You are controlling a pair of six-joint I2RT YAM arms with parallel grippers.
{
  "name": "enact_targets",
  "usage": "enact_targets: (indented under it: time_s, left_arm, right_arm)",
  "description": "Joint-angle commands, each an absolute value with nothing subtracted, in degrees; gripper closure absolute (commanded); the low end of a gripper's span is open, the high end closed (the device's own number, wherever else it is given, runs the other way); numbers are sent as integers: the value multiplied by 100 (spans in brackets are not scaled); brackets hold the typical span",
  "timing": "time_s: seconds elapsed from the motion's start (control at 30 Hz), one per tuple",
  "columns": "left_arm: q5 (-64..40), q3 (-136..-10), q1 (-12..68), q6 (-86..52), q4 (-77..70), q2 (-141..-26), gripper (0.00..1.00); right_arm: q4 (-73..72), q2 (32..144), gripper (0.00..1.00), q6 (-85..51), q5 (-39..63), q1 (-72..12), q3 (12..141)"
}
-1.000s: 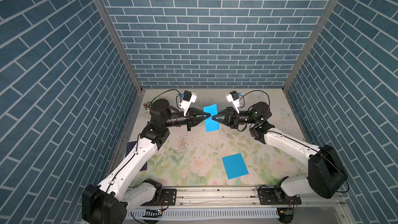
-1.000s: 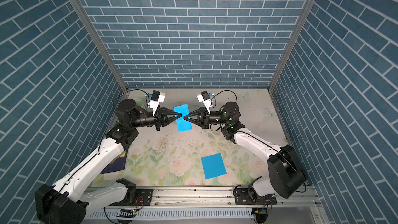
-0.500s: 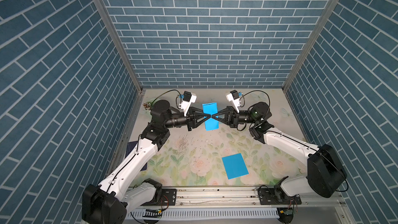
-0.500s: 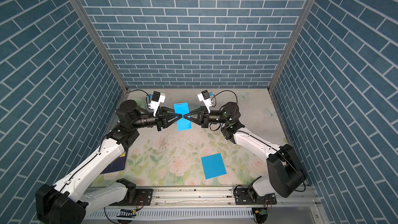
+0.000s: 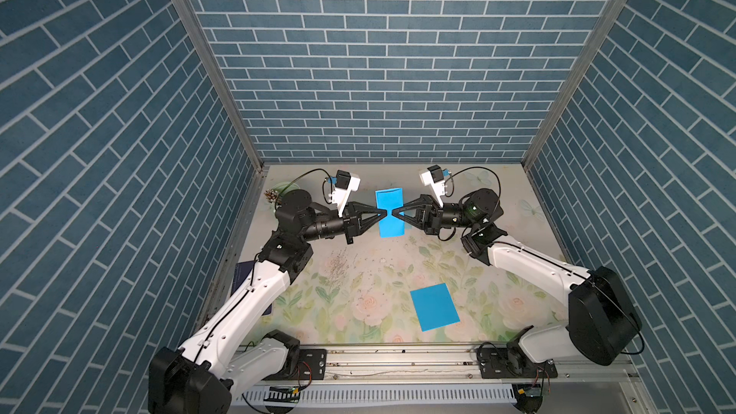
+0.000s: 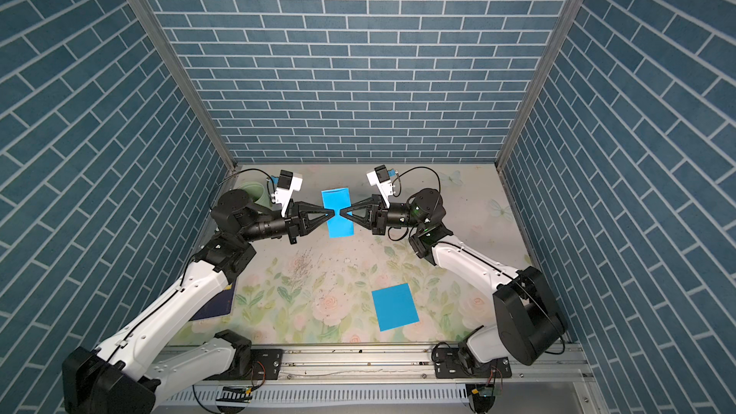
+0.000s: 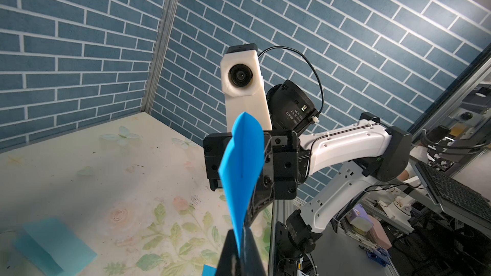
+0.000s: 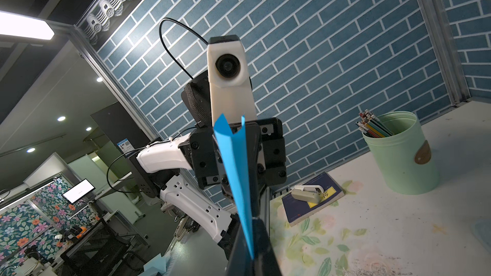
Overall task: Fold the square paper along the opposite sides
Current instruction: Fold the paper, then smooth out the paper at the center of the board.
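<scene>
Two end effectors meet nose to nose above the bench (image 5: pixel 350 268), well beyond the spare sheet (image 5: pixel 434 306) on its far side. Both are clamped tight on the same blue paper (image 5: pixel 388 197). The left end effector (image 5: pixel 382 214) pinches one side of the already doubled-over sheet and the right end effector (image 5: pixel 396 213) the opposite one. With the tips almost touching, the paper is bowed into a loose V between them, which shows plainly in the right wrist view (image 8: pixel 233 160). It looks lifted clear of the bench, not lying on it like the spare sheet. I'd say the edges are already together and the fold is being pinched to crease it, and that is where it could go wrong. If the two edges don't line up, the fold will come out skewed. If one pinch loosens first, the paper may spring open or drop towards the spare sheet. Pushing any closer risks the tips knocking together and crumpling the middle.
</scene>
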State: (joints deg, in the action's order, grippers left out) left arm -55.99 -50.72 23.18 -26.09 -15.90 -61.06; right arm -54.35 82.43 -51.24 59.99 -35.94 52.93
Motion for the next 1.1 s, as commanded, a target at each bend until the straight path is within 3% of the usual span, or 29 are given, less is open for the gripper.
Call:
enact_targets:
  time_s: [0.0,0.03,0.17,0.33,0.5,0.7,0.9,1.07]
  left_arm:
    - [-5504,-5054,2329,-2627,-1695,-6074,100]
    - [-5470,-5082,2319,-2636,-1636,-6092,100]
    - [-5273,-5681,2196,-2022,81,-6289,100]
    - [-4470,-6184,1935,-1109,2363,-6773,100]
    - [-3833,-5429,1942,-998,2766,-7217,100]
    - [-3966,-5285,1998,-842,3006,-7919,100]
    - [-3628,-6107,2162,-165,3663,-9332,100]
    - [-3932,-7593,2149,1058,4404,-10887,100]
  right_arm:
    - [-5660,8217,100,-5194,5944,-3574,5259]
    - [-5659,8210,100,-5194,5941,-3571,5243]
    - [-5220,7990,57,-4855,5964,-3422,5079]
    - [-3502,7275,36,-3385,5143,-3270,4621]
    - [-2176,6772,35,-2285,3945,-3348,4164]
    - [-2776,6606,38,-1656,2527,-3972,3401]
    - [-3648,6994,39,-665,1817,-4474,3155]
    - [-3995,7722,40,-256,1360,-4729,3182]
